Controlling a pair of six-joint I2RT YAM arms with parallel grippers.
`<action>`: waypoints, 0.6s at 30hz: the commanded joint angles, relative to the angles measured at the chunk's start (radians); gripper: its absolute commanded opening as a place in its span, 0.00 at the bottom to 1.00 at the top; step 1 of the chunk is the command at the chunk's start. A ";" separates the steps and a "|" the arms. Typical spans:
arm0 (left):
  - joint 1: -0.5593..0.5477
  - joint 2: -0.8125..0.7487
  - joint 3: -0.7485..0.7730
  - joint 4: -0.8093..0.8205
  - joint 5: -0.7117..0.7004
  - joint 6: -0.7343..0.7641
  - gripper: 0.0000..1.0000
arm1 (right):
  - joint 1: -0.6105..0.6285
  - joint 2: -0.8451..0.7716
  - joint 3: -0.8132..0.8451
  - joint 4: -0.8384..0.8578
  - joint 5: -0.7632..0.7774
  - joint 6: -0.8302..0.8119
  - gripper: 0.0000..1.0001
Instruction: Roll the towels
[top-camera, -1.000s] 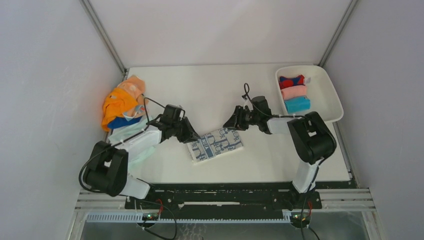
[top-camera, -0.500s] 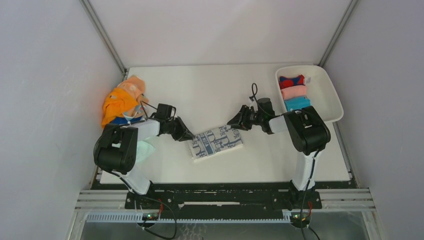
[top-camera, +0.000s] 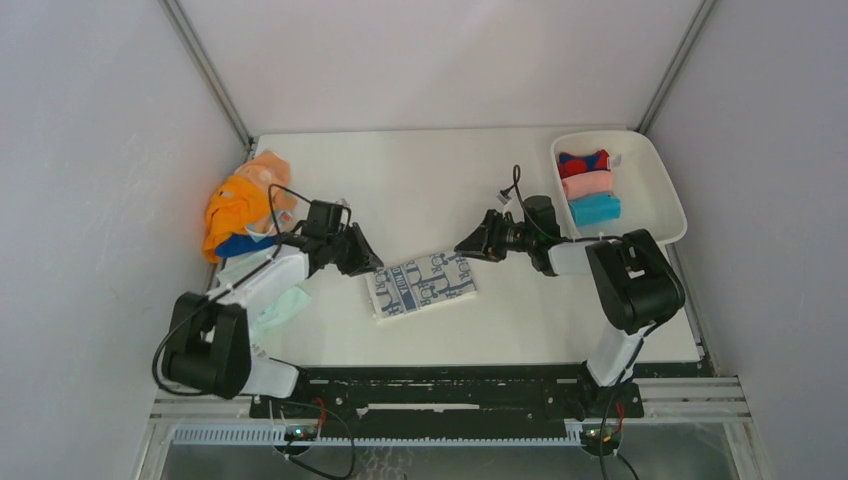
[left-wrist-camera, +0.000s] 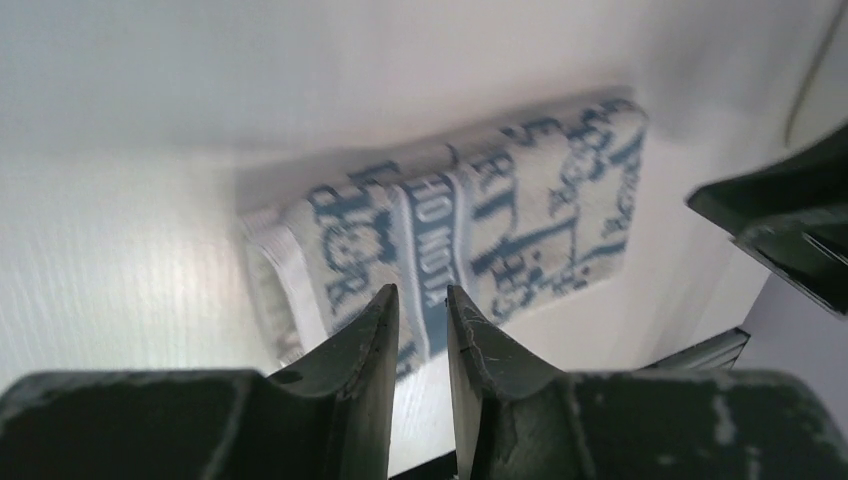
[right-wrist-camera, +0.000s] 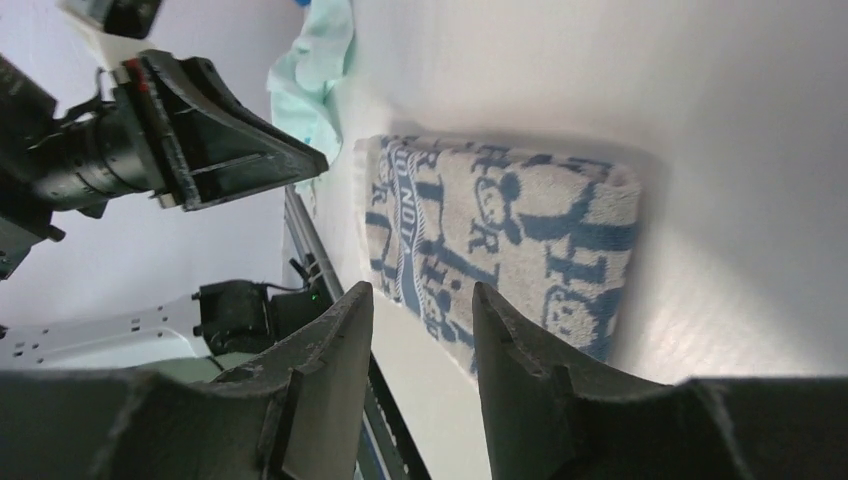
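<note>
Top view: white towel with blue-grey print (top-camera: 420, 285) lay folded into a flat rectangle, just to the 6 o'clock side of the centre of the table (top-camera: 430, 180), long side tilted up toward 2 o'clock. Left gripper (top-camera: 368, 265) sat at its 9 o'clock end, right gripper (top-camera: 466, 247) just off its 1 o'clock corner. White tray (top-camera: 668, 205) in the 2 o'clock corner held three rolls in a column: red-and-blue towel (top-camera: 582, 162) at 12, pink towel (top-camera: 587, 184) in the middle, bright blue towel (top-camera: 594, 209) at 6. Loose heap at the 9 o'clock edge: orange towel (top-camera: 238, 208) on top, pale mint towel (top-camera: 285, 303) toward 6.

Left wrist: left gripper (left-wrist-camera: 420, 300) jaws had a slim gap, nothing pinched. Printed towel (left-wrist-camera: 500, 230) lay flat past the tips, layered folded edge at 9 o'clock. Right gripper (left-wrist-camera: 780, 220) at 3 o'clock.

Right wrist: right gripper (right-wrist-camera: 420, 295) jaws wider apart, nothing held. Printed towel (right-wrist-camera: 500, 240) beyond the tips, clear of them. Left gripper (right-wrist-camera: 220, 150) at 10 o'clock, pale mint towel (right-wrist-camera: 320, 70) at 11.
</note>
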 joint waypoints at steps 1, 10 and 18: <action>-0.070 -0.144 -0.065 -0.041 -0.047 -0.030 0.29 | 0.037 -0.026 -0.041 0.058 -0.085 -0.026 0.41; -0.159 -0.121 -0.246 0.077 -0.016 -0.112 0.26 | 0.056 0.062 -0.144 0.144 -0.105 -0.030 0.41; -0.018 -0.018 -0.363 0.141 -0.013 -0.115 0.21 | 0.015 0.121 -0.243 0.202 -0.045 -0.010 0.41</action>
